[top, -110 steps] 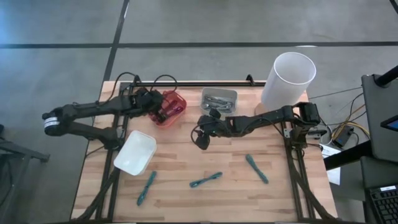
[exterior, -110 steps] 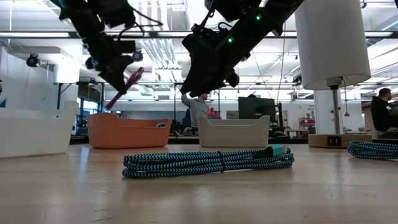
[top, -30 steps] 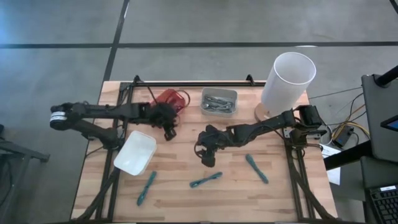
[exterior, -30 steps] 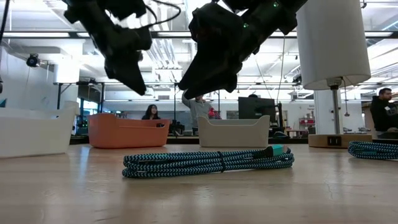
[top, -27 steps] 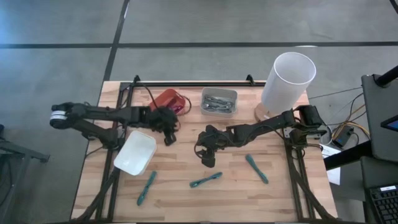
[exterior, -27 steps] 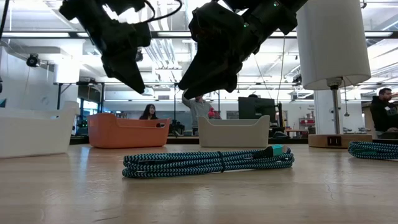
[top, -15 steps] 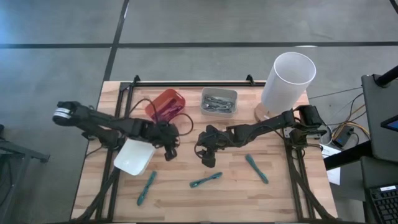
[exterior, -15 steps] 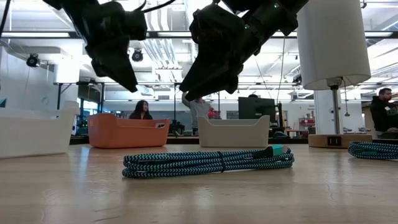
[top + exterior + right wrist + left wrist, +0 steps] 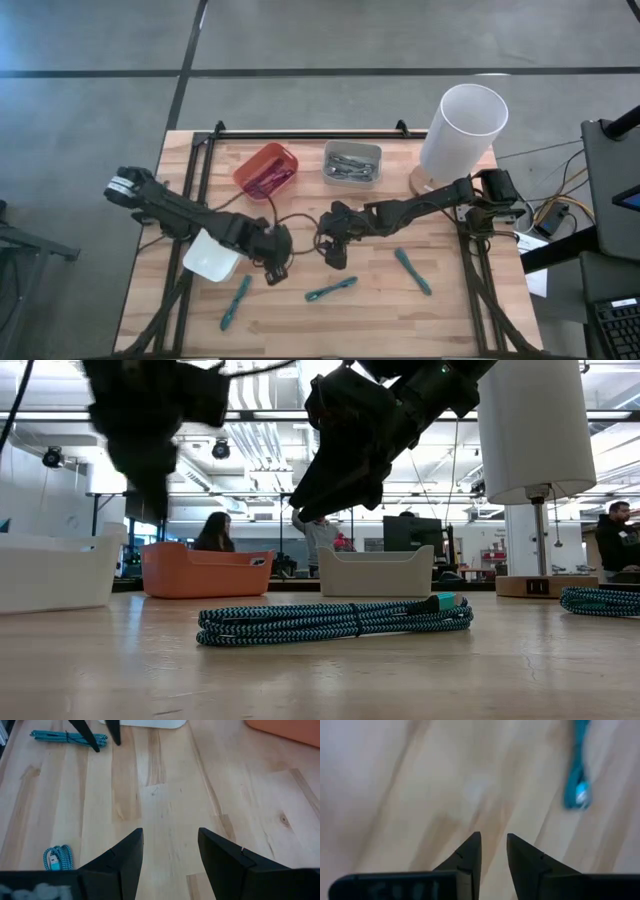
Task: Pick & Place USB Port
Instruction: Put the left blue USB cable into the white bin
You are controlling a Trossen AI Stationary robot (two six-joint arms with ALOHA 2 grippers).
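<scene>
Three teal braided cable bundles lie flat on the wooden table: one at the near left (image 9: pixel 235 302), one at the near middle (image 9: pixel 332 290) and one at the near right (image 9: pixel 412 270). My left gripper (image 9: pixel 275 268) hangs over bare wood between the left and middle bundles, slightly open and empty (image 9: pixel 493 840). A teal bundle (image 9: pixel 577 775) shows ahead of it. My right gripper (image 9: pixel 336 256) hovers above the table's middle, partly open and empty (image 9: pixel 170 837), with the middle bundle (image 9: pixel 57 857) near it.
A red bin (image 9: pixel 266 170) with cables and a grey bin (image 9: pixel 352 162) stand at the back. A white bin (image 9: pixel 212 260) lies partly under my left arm. A tall white cylinder (image 9: pixel 468 122) stands at the back right. People show in the room behind (image 9: pixel 212 530).
My left gripper has gone from beside the red bin toward the table's near edge and somewhat right, passing the white bin, and now hangs over the wood near the cable bundles.
</scene>
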